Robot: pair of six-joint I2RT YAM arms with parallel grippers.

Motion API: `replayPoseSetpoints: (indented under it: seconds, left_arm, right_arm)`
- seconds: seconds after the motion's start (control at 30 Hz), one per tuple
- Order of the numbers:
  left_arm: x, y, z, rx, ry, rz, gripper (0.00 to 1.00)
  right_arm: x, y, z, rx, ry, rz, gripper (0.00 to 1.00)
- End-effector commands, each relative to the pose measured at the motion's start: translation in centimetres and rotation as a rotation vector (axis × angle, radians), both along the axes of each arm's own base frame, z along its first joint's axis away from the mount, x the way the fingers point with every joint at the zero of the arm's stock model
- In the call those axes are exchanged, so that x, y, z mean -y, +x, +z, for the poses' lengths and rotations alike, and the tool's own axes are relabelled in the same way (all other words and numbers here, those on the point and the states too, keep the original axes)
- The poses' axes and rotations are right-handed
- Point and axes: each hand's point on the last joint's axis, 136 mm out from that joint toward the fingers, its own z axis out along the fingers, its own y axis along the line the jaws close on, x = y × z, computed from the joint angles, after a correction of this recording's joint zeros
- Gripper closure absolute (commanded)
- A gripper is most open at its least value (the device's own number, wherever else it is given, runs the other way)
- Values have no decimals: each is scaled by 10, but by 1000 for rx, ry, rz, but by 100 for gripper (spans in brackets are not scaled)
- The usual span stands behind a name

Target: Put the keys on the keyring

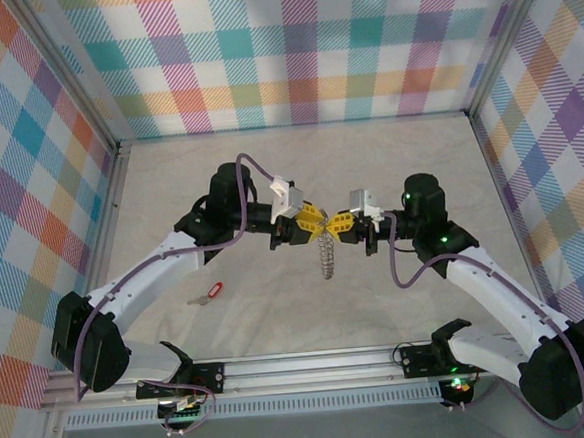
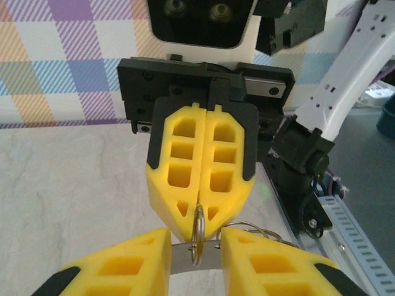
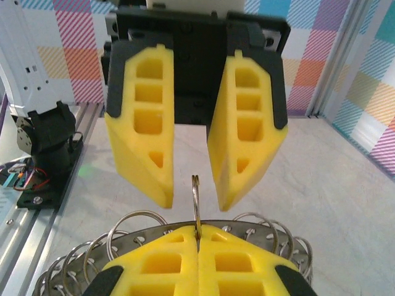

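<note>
The keyring [image 1: 326, 259] hangs above mid-table from my right gripper [image 1: 340, 223]. It is a flat grey metal plate [image 3: 260, 229] carrying several small split rings. My right gripper [image 3: 197, 229] is shut on one upright split ring [image 3: 195, 191]. My left gripper [image 1: 310, 221] faces it nose to nose. Its yellow fingers [image 3: 148, 166] stand apart on either side of that ring without touching it. In the left wrist view my left gripper [image 2: 195, 259] is open, with the plate [image 2: 181, 258] and ring between its fingers. A key with a red tag [image 1: 214, 291] lies on the table.
The floor is pale marbled, boxed in by plaid walls with metal posts. An aluminium rail [image 1: 312, 363] with both arm bases runs along the near edge. The red-tagged key lies left of centre, near my left arm's white link [image 1: 146, 279].
</note>
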Motion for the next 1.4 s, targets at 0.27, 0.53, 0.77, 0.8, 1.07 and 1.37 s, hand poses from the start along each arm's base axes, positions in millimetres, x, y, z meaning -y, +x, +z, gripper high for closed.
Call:
replayPoseSetpoints:
  seconds: [0.27,0.53,0.77,0.8,1.07,1.37]
  left_arm:
    - [3,-3,-12,3,113,-11,76]
    - [7,-6,-17,-4,143,-9,78]
    - [7,-6,-16,17,147,-5,97]
    - [6,-6,-17,21,151,-4,100]
    - [6,-9,-9,33,122,-15,100]
    - [1,-17,30,61,-36,-58,100]
  right_arm:
    - [2,-2,6,44,-89,7,100]
    - [-2,-1,0,16,-102,9,100]
    - [-4,2,0,8,-98,9,100]
    - [-4,2,1,9,-96,11,100]
    - [-6,-9,10,59,-27,56,85]
    - [-7,-11,14,38,60,51,82]
